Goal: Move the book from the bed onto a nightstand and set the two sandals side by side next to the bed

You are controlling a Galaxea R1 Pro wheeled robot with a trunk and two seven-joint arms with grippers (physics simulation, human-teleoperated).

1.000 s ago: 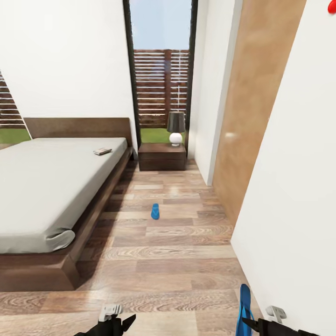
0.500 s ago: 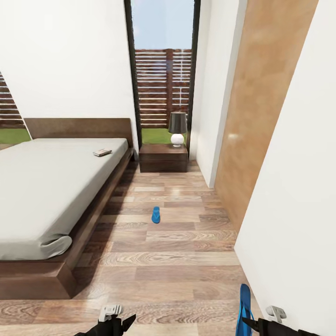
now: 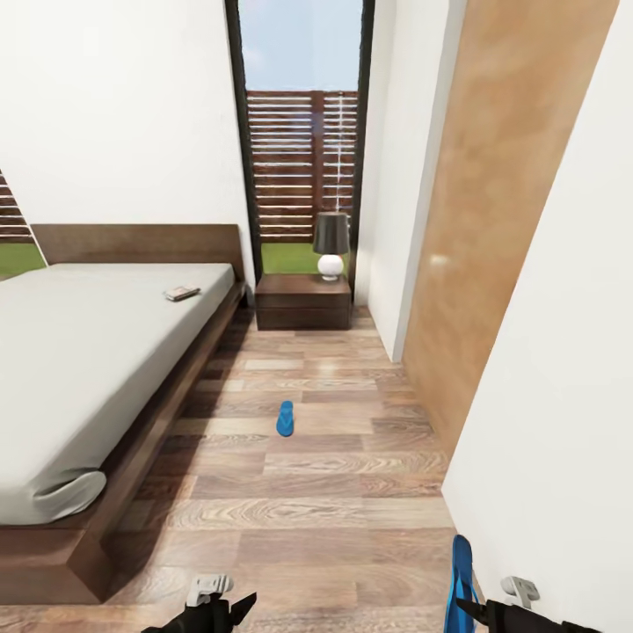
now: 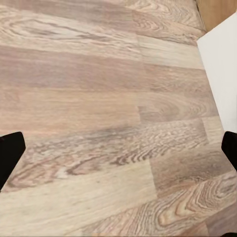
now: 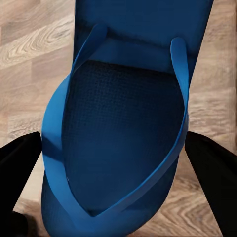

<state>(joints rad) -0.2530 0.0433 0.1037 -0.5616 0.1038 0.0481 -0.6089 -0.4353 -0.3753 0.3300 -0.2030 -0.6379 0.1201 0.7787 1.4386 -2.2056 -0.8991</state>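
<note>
I am in the bedroom, looking down a strip of wood floor (image 3: 334, 510) between the bed (image 3: 79, 369) and a white wall (image 3: 563, 396).

The bed is at my 10 o'clock. It has a dark wood frame and a grey mattress. The book (image 3: 181, 294) lies flat on the mattress, near the headboard and close to the edge that faces the floor strip.

The nightstand (image 3: 303, 301) sits at my 12 o'clock, far ahead, just beside the head of the bed. A lamp (image 3: 331, 246) with a dark shade and a round white base stands on it. Behind it is a tall window (image 3: 303, 132) with a brown fence and grass outside.

One blue sandal (image 3: 285, 418) lies on the floor at my 12 o'clock, about halfway to the nightstand. It is apart from the bed frame.

My right end effector (image 3: 479, 611) is low at my 5 o'clock, close to the white wall. It is closed on the other blue sandal (image 5: 123, 138), which hangs between its two dark fingers (image 5: 17, 173) with the straps facing the camera.

My left end effector (image 3: 220, 607) is low at my 7 o'clock. Its fingers (image 4: 10, 155) are spread wide apart over bare wood floor, holding nothing.
</note>
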